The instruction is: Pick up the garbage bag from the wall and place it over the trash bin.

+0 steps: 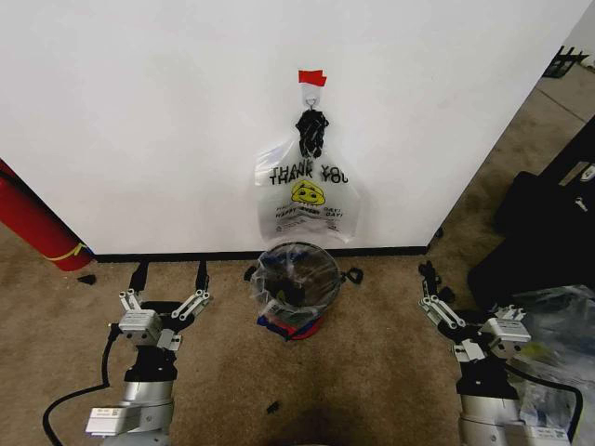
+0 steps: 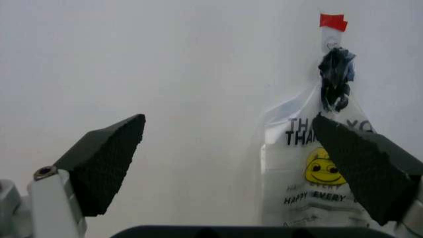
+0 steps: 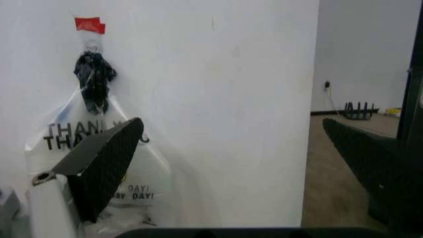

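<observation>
The garbage bag (image 1: pixel 307 200), translucent with black "THANK YOU" print and a yellow smiley, hangs flat on the white wall (image 1: pixel 139 111). Its dark handles are bunched on a small metal hook (image 1: pixel 311 94) under a red tape strip (image 1: pixel 311 77). Right below it on the carpet stands the round black trash bin (image 1: pixel 297 277) with a red base and crumpled plastic in its mouth. My left gripper (image 1: pixel 169 276) is open, low on the bin's left and pointed at the wall. My right gripper (image 1: pixel 430 282) is open on the bin's right. The bag (image 2: pixel 317 168) (image 3: pixel 79 134) also hangs beyond the left gripper (image 2: pixel 231 163) and the right gripper (image 3: pixel 231 163).
A long red cylinder (image 1: pixel 33 228) leans at the far left by the black baseboard (image 1: pixel 186 255). A black case (image 1: pixel 539 232) and a clear plastic bundle (image 1: pixel 558 325) crowd the right side. Small black bits (image 1: pixel 272 406) lie on the carpet. The wall ends at a corner (image 1: pixel 437 237) on the right.
</observation>
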Controlling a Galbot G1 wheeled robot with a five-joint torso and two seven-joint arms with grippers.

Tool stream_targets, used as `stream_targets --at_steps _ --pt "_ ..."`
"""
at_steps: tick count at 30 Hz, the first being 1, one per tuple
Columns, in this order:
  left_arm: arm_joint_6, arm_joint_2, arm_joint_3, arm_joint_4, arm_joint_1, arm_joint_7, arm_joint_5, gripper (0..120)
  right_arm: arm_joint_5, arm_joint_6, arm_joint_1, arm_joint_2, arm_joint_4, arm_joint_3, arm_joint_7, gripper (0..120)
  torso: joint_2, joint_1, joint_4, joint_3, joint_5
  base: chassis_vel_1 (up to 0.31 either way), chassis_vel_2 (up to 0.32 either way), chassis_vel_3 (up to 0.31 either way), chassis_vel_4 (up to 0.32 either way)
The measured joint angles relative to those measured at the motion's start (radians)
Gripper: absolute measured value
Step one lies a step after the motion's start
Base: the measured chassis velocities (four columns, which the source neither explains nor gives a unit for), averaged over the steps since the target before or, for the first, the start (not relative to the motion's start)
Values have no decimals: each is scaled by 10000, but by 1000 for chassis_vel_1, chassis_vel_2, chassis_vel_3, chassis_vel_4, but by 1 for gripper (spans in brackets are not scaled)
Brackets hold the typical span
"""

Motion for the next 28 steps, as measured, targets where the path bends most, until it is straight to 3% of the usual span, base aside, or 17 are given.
stream_targets --at_steps 28 --pt "57 48 96 -51 38 -223 85 100 -180 13 -50 9 86 27 -8 100 0 0 0 0 0 0 0 0 0"
